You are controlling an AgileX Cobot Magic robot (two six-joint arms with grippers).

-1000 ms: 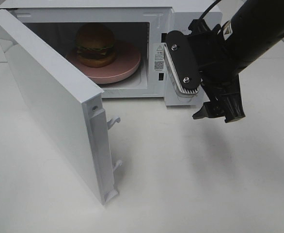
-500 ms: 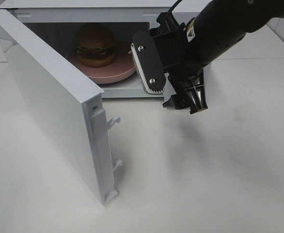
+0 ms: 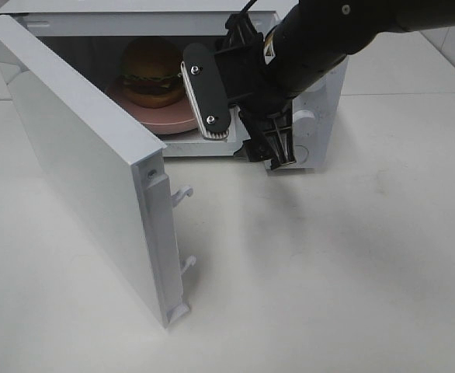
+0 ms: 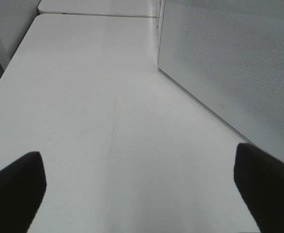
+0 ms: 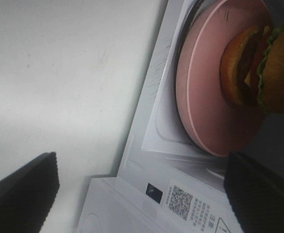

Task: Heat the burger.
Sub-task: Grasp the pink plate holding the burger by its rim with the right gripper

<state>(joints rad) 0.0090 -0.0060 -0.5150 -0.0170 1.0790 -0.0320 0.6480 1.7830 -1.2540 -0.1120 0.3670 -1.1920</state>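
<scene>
a: where's the burger [image 3: 151, 71]?
b: on the pink plate [image 3: 173, 120] inside the microwave [image 3: 321, 116]. door [image 3: 80, 163] swung wide.
a: right tool [image 3: 239, 128]?
b: in front of the cavity opening, jaws spread, nothing in them.
a: left tool [image 4: 142, 194]?
b: spread too, empty, over bare bench [image 4: 93, 111] beside the microwave's perforated side.

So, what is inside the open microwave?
Inside the microwave, the burger sits on a pink plate. The right arm covers the plate's right side in the high view.
</scene>
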